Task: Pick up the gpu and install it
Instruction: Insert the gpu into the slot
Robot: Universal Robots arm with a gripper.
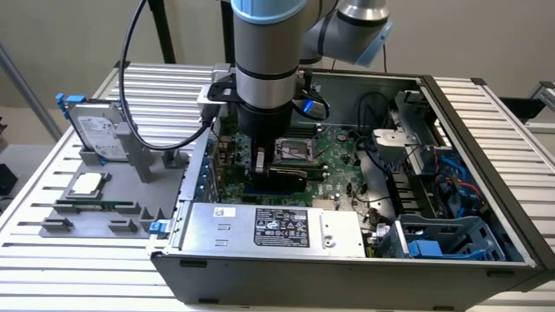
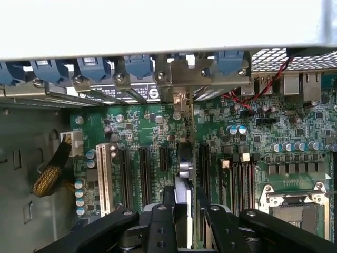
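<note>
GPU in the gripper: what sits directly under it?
Under the gpu, held edge-on by the gripper, lies the green motherboard with black expansion slots. The card itself covers the slot beneath it.

1. Open computer case on slatted table.
2. Green motherboard, empty CPU socket.
3. Power supply.
4. Grey parts holder: hard drive upright, CPU chip flat.

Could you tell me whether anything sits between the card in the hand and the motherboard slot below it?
Nothing visible does. The hand holds the thin green gpu card with grey metal bracket edge-on directly over the green motherboard, its bracket at the rear openings.
</note>
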